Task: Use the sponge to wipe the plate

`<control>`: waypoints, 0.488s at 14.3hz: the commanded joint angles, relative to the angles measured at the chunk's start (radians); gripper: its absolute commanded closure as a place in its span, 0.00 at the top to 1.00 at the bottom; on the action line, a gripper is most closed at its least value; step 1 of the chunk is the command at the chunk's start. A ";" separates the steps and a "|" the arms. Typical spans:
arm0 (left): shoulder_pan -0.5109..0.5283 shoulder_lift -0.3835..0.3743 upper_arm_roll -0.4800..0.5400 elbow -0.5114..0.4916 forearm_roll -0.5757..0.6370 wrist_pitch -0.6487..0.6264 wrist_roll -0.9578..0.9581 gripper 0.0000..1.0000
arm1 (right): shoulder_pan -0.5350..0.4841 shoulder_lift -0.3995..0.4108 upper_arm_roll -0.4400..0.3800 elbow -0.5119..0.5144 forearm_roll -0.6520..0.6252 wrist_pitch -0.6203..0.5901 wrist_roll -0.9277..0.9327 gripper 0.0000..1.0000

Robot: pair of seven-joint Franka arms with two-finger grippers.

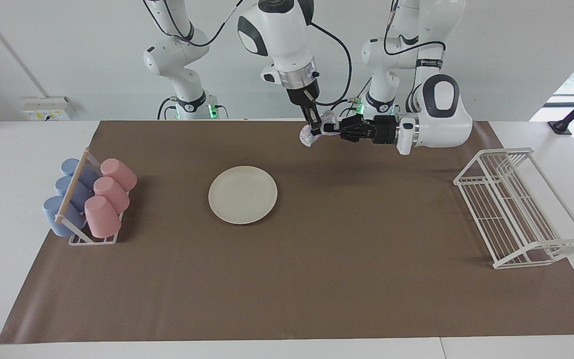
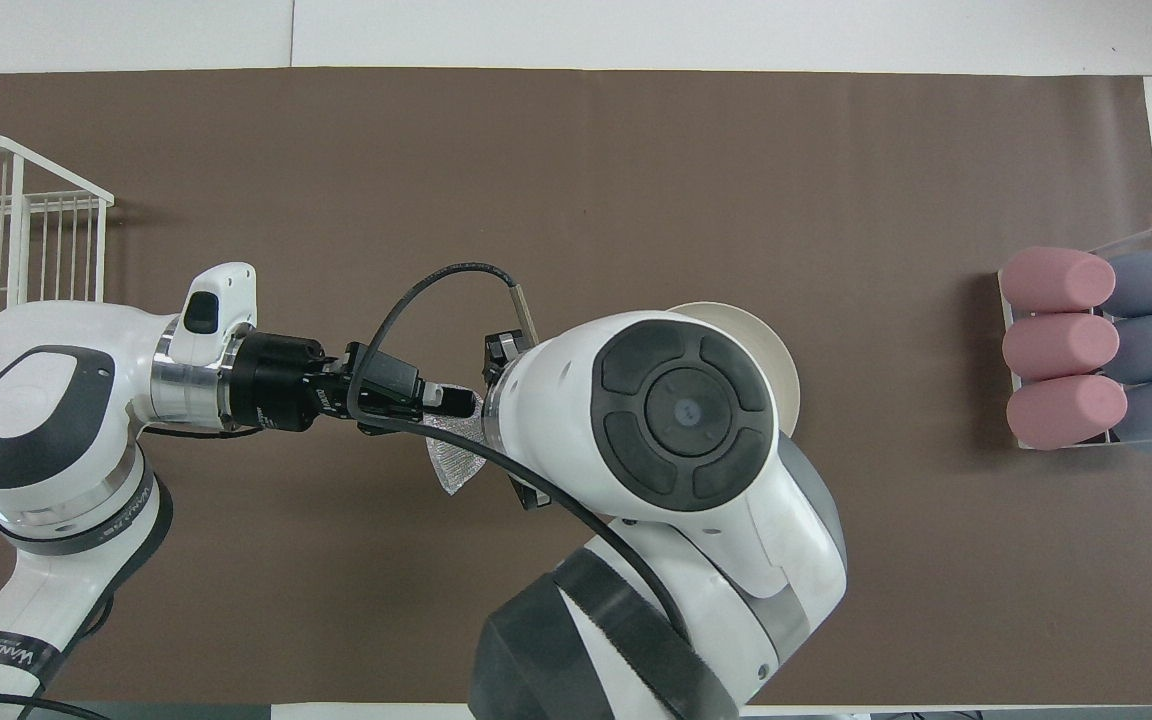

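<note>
sponge held in the air over the mat's middle, clenched by right gripper from above; left gripper pinches it from the side. plate lies below, toward right arm's end; right arm nearer.
</note>
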 commanded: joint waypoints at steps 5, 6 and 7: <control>-0.023 -0.029 0.011 -0.019 0.017 0.020 0.035 1.00 | -0.035 -0.061 0.004 -0.177 0.013 0.080 -0.091 0.00; -0.023 -0.029 0.011 -0.019 0.020 0.020 0.035 1.00 | -0.058 -0.067 0.004 -0.214 0.014 0.125 -0.122 0.00; -0.023 -0.029 0.011 -0.019 0.021 0.022 0.035 1.00 | -0.078 -0.070 0.004 -0.231 0.014 0.134 -0.142 0.00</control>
